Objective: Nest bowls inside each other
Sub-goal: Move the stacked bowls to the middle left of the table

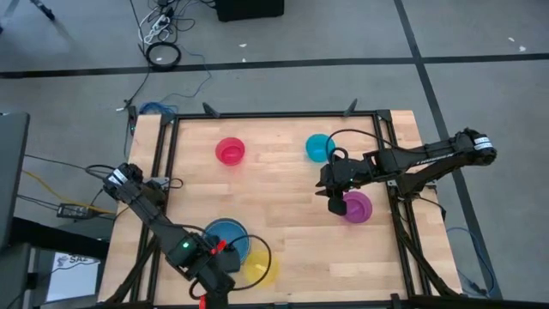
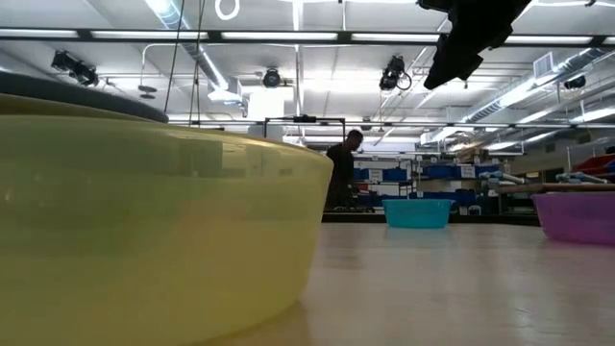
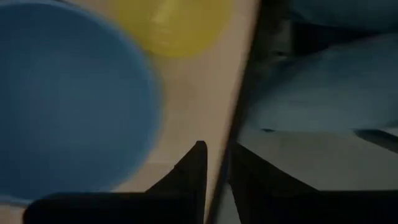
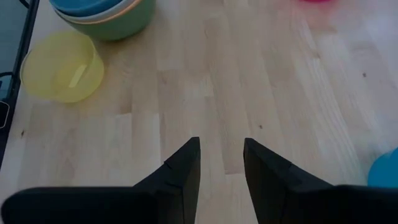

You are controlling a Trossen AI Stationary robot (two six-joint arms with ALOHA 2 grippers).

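stack, blue bowl (image 1: 225, 233) on top — near edge | yellow (image 1: 261, 269) beside | pink-red (image 1: 230, 152), cyan (image 1: 319, 147) far side | purple (image 1: 356, 207) — I think upright

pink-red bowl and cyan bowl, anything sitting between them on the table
Nothing. In the high view the stretch between the pink-red bowl and the cyan bowl is bare wood.

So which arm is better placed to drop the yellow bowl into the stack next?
Probably the left: its gripper hangs near the table's front edge right beside the yellow bowl and the stack. The right gripper is across the table by the purple bowl.
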